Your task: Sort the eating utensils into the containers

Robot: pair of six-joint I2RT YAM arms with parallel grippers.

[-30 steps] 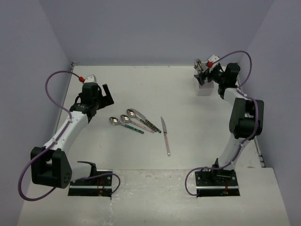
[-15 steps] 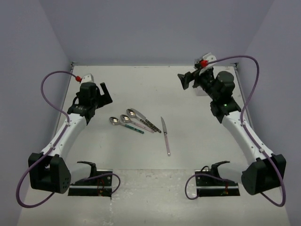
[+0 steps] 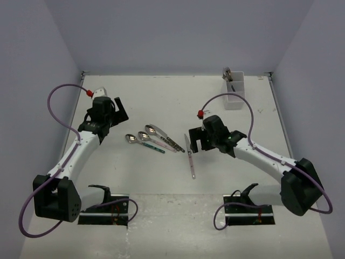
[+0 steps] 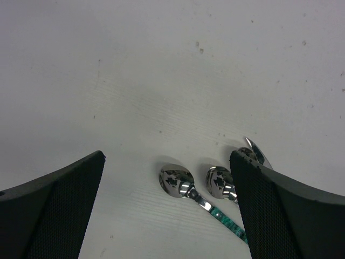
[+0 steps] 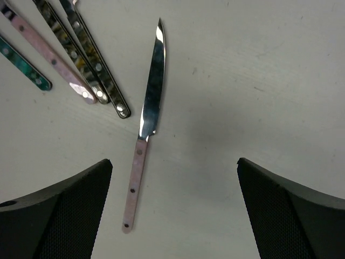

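Note:
Several spoons (image 3: pixel 143 135) with teal, pink and dark patterned handles lie side by side at table centre-left. A pink-handled knife (image 3: pixel 190 155) lies just right of them. My left gripper (image 3: pixel 121 110) hovers open up-left of the spoons. In the left wrist view a teal-handled spoon (image 4: pixel 176 181) lies on the table beyond the empty jaws of the left gripper (image 4: pixel 167 156). My right gripper (image 3: pixel 194 142) stands open over the knife. The knife (image 5: pixel 136 178) lies toward the left finger of the right gripper (image 5: pixel 174 162), nothing gripped. The white container (image 3: pixel 234 91) at back right holds upright utensils (image 3: pixel 228 73).
Purple walls close in the table on the left, back and right. The handles of the teal (image 5: pixel 24 67), pink (image 5: pixel 51 54) and dark patterned (image 5: pixel 97 59) utensils lie close to the knife's blade on its left.
The right arm has swung from the container at the back right down to the knife at table centre, its jaws widening on the way. The left arm has barely moved.

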